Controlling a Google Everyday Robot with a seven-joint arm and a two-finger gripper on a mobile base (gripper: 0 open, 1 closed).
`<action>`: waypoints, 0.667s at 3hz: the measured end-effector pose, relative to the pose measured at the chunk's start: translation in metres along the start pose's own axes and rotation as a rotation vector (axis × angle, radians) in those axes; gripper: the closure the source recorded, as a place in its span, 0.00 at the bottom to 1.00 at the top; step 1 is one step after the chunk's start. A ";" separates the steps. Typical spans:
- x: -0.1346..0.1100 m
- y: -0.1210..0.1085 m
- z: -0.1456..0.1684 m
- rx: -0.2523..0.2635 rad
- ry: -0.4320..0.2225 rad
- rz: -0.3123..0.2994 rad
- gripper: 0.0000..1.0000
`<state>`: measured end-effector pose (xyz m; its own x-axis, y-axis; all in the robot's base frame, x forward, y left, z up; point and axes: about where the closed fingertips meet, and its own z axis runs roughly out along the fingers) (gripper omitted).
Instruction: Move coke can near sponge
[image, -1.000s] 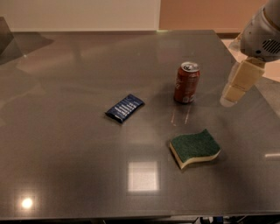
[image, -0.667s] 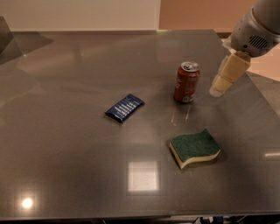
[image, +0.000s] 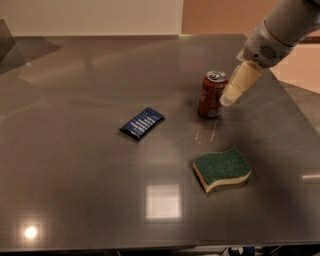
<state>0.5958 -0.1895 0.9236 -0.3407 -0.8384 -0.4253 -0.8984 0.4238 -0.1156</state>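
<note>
Just right of the coke can (image: 212, 95), a gripper (image: 232, 92) leans in over a grey worktop (image: 70, 75)

Left of centre on the glossy dark grey worktop lies a flat dark blue packet (image: 142, 123), turned at an angle. Well to its right, toward the far side, the red coke can stands upright with its silver top showing. Nearer the front edge and slightly right of the can sits the sponge (image: 221, 169). It lies flat, wavy-edged, green side up over a pale yellow base. A stretch of bare worktop separates can and sponge. Close against the can's right side hangs the cream-coloured gripper, slanting down and leftward, its tip level with the can's middle. It is open and does not grip the can; whether it touches it cannot be told. Behind it a pale grey arm (image: 280, 30) rises to the upper right corner.
</note>
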 end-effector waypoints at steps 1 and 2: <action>-0.008 0.007 0.023 -0.052 -0.014 -0.007 0.00; -0.013 0.007 0.034 -0.062 -0.021 -0.011 0.00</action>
<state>0.6034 -0.1639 0.8983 -0.3253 -0.8354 -0.4430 -0.9177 0.3920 -0.0653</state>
